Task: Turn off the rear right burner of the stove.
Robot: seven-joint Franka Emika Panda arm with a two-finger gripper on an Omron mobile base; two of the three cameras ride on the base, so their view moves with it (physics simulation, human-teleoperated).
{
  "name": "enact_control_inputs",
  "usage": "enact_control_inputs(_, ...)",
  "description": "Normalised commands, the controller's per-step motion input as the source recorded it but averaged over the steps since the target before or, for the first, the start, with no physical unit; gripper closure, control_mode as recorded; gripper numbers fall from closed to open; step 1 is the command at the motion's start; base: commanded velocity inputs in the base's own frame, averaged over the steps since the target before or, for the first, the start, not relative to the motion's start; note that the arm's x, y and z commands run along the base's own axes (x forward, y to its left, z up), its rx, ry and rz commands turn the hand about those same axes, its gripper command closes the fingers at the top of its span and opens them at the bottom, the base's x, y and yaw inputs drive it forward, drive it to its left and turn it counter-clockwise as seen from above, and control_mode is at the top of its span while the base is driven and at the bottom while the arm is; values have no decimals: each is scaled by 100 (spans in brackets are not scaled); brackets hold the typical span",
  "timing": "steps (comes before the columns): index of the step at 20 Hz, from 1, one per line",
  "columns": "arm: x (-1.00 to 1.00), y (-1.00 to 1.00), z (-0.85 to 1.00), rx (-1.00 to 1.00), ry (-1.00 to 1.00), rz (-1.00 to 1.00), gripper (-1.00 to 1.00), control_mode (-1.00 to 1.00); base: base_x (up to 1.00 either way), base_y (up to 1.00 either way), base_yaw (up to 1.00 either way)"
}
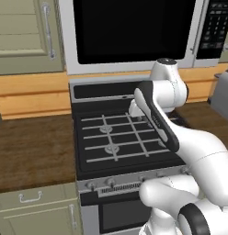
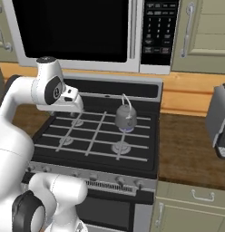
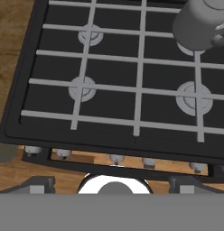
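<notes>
The black stove (image 2: 146, 156) has four grey burners under grid grates. A small grey kettle (image 2: 125, 116) stands on the rear right burner (image 2: 126, 128), where a faint blue glow shows under its base; the same burner (image 3: 191, 49) peeks out below the kettle (image 3: 199, 25) in the hand view. My gripper (image 3: 111, 185) hovers above the stove's left half, open, its fingertips (image 3: 39, 183) wide apart and holding nothing. The hand (image 2: 71, 103) hangs near the stove's front edge. A row of small silver knobs (image 3: 116, 158) runs along the front panel (image 2: 119, 180).
A black-windowed microwave (image 2: 73, 27) hangs over the stove. Wooden counters flank it on the left (image 1: 33, 147) and right (image 2: 191, 154). A grey toaster (image 2: 221, 120) sits on the right counter. My arm (image 1: 180, 133) covers the stove's right side in the left base view.
</notes>
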Motion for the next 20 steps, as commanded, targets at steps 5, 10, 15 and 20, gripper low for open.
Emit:
enact_control_inputs(5,0,0,0,0,0,0,-100,100,0,24,0)
enact_control_inputs(10,0,0,0,0,0,0,-100,-100,0,0,0)
enact_control_inputs(15,-29,-40,-15,5,-1,0,-100,-100,0,0,0)
enact_control_inputs(20,-84,-100,-61,18,-11,0,-100,-100,0,0,0)
